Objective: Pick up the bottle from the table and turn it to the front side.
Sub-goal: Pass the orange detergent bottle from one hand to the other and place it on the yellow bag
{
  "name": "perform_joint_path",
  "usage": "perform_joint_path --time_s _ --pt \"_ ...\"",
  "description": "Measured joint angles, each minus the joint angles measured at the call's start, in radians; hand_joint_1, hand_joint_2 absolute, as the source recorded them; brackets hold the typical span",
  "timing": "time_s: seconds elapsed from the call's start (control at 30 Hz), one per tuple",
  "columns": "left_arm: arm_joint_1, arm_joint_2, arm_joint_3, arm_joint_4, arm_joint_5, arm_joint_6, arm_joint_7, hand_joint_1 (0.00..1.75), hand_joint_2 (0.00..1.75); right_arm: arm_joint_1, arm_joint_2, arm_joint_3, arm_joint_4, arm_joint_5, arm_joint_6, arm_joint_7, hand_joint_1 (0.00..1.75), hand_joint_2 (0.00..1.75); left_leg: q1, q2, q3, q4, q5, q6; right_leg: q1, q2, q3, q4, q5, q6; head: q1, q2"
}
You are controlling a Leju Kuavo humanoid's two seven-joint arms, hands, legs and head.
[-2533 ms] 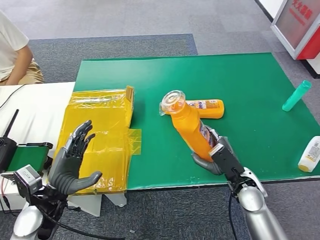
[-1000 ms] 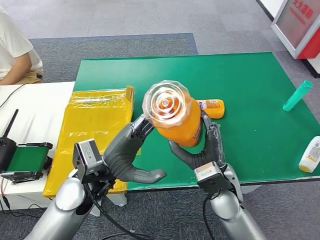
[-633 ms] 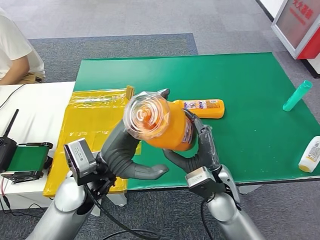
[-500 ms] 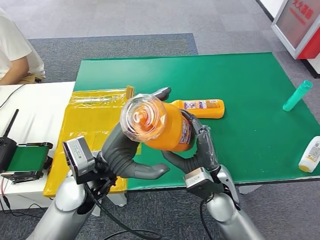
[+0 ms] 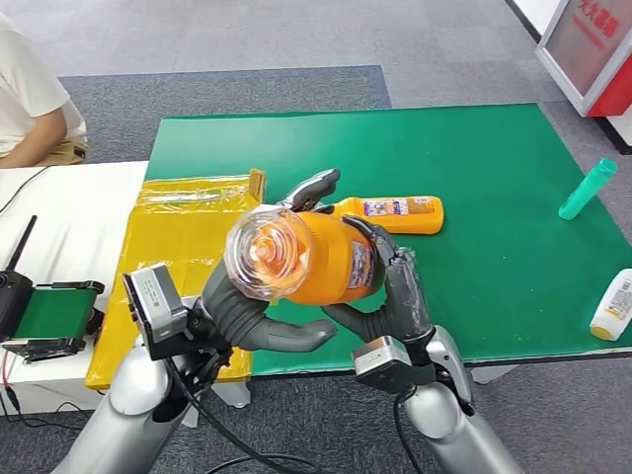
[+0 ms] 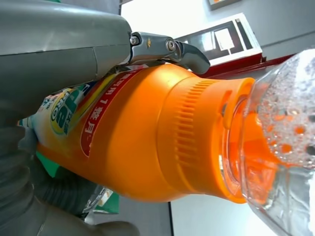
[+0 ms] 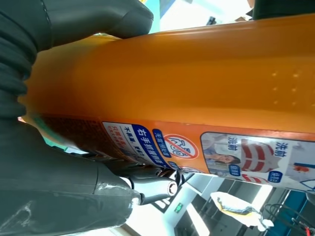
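A person in a white shirt (image 5: 26, 94) sits at the far left beside a white counter (image 5: 71, 212). A yellow box (image 5: 190, 262) overlaps the green counter (image 5: 484, 168). The left hand (image 5: 246, 306) cradles the orange bottle (image 5: 320, 262) near its clear cap (image 5: 265, 254); whether its fingers truly grip is hard to tell. The right hand (image 5: 391, 291) grips the bottle's body, held above the counter. Behind lies a second orange bottle (image 5: 399, 212), then a green tube (image 5: 587, 188) and a white bottle (image 5: 612, 306).

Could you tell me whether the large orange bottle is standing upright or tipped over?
Tipped: the large orange plastic bottle lies sideways, off the table, clear cap toward the camera.
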Motion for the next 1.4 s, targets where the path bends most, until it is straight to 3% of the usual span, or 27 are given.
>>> perform_joint_path --time_s 0.03,0.53,0.73,0.87,1.27,1.4 --pt "-0.001 -0.001 -0.002 0.001 -0.005 0.0 0.004 1.75 1.75 0.001 -0.001 0.0 0.0 0.004 -0.004 0.001 1.75 1.75 0.0 0.0 0.0 0.0 0.0 0.0 0.0 0.0 0.0 0.0 0.0 0.0 0.0 0.0" --pt "-0.003 -0.007 -0.015 0.022 -0.053 0.0 0.018 1.75 1.75 0.028 -0.015 0.0 -0.013 0.048 -0.016 0.03 1.75 1.75 0.0 0.0 0.0 0.0 0.0 0.0 0.0 0.0 0.0 0.0 0.0 0.0 0.0 0.0" --pt "0.009 -0.007 -0.015 0.026 -0.096 0.025 -0.018 1.75 1.75 0.033 -0.016 0.0 -0.02 0.021 0.003 0.041 1.75 1.75 0.0 0.0 -0.001 0.0 0.0 0.0 0.0 0.0 0.0 0.0 0.0 0.0 0.0 0.0" --pt "0.024 -0.007 -0.015 0.026 -0.121 0.055 -0.04 1.75 1.75 0.034 -0.018 -0.001 -0.02 -0.023 0.01 0.035 0.0 1.75 0.0 0.0 -0.001 0.0 0.0 0.0 0.0 0.0 0.0 0.0 0.0 0.0 0.0 0.0" --pt "0.081 -0.005 0.017 -0.003 -0.253 0.167 -0.119 1.75 1.75 0.039 -0.019 -0.061 -0.025 -0.121 0.011 0.039 0.0 1.75 0.0 0.0 -0.001 0.0 0.0 0.0 0.0 0.0 0.0 0.0 0.0 0.0 0.0 0.0" --pt "0.088 0.002 0.057 -0.016 -0.343 0.248 -0.145 1.75 1.75 0.052 -0.019 -0.106 -0.049 -0.156 -0.002 0.032 0.0 1.75 0.0 0.0 -0.001 0.0 0.0 0.0 0.0 0.0 -0.001 0.0 0.0 0.0 0.0 0.0"
